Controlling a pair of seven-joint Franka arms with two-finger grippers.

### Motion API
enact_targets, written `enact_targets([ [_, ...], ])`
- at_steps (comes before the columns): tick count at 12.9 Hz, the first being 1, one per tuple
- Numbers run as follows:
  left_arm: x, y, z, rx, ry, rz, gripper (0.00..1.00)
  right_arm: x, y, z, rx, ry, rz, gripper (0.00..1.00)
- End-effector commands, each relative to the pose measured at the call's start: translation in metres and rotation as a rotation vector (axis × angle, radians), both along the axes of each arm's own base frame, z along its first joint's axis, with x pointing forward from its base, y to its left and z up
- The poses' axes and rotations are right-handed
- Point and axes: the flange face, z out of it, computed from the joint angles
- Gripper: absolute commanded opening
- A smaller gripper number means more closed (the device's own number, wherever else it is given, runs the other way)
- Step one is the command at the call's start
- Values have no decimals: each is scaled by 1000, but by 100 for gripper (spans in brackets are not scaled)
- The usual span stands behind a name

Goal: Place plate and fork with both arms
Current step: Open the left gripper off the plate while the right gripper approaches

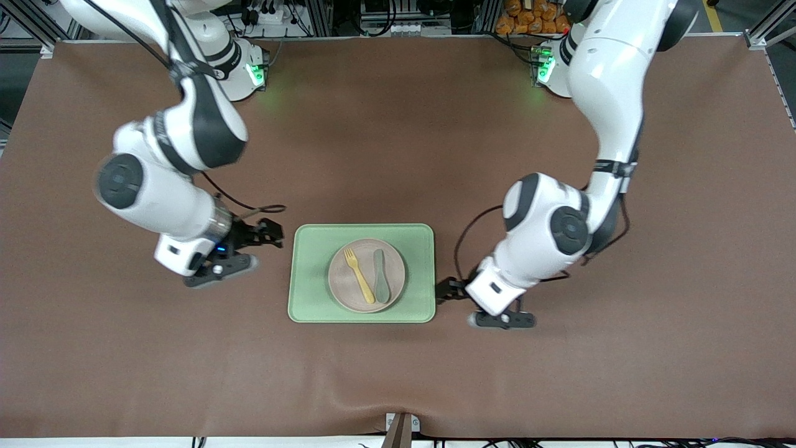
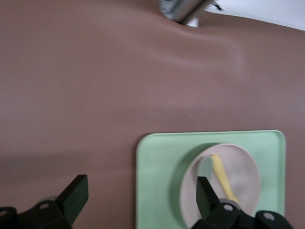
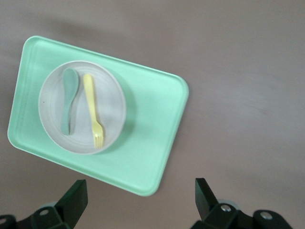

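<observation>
The cream plate (image 1: 341,281) sits on the pale-green tray (image 1: 308,274) at the middle of the table. The pale-yellow fork (image 1: 359,275) lies on the plate. My left gripper (image 1: 449,290) is open and empty, over the table beside the tray's edge toward the left arm's end. Its wrist view (image 2: 141,195) shows the tray (image 2: 157,181), plate (image 2: 245,167) and fork (image 2: 221,176). My right gripper (image 1: 267,233) is open and empty over the table beside the tray's corner toward the right arm's end. Its wrist view (image 3: 140,198) shows the tray (image 3: 152,124), plate (image 3: 112,102) and fork (image 3: 93,109).
A grey-green spoon (image 1: 380,277) lies on the plate beside the fork; it also shows in the right wrist view (image 3: 69,100). The brown mat (image 1: 398,124) covers the table and bulges over a clamp (image 1: 401,429) at the edge nearest the front camera.
</observation>
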Motion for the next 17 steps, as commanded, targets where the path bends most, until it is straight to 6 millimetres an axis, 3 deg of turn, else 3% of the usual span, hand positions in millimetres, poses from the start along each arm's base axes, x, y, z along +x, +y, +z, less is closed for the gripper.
enact_targets([
  [1, -2, 31, 18, 98, 20, -12, 100, -4, 46, -35, 0, -13, 50, 100],
  [2, 3, 55, 28, 142, 20, -12, 100, -8, 62, -44, 1, -22, 73, 100],
  [4, 10, 96, 33, 174, 43, -79, 100, -8, 73, -70, -5, -30, 97, 100],
  [7, 22, 173, 43, 187, 42, -146, 100, -15, 95, -90, -60, -42, 168, 100],
  [9, 14, 200, 66, 155, 92, -173, 100, -18, 108, -110, -86, -59, 202, 100],
  [11, -3, 201, 100, 236, 118, -205, 100, -18, 120, -121, -62, -111, 202, 100],
  [13, -29, 188, 136, 272, 163, -200, 100, -27, 140, -143, -57, -113, 213, 100],
  [17, -83, 189, 189, 325, 205, -149, 100, -28, 148, -161, -45, -147, 206, 100],
])
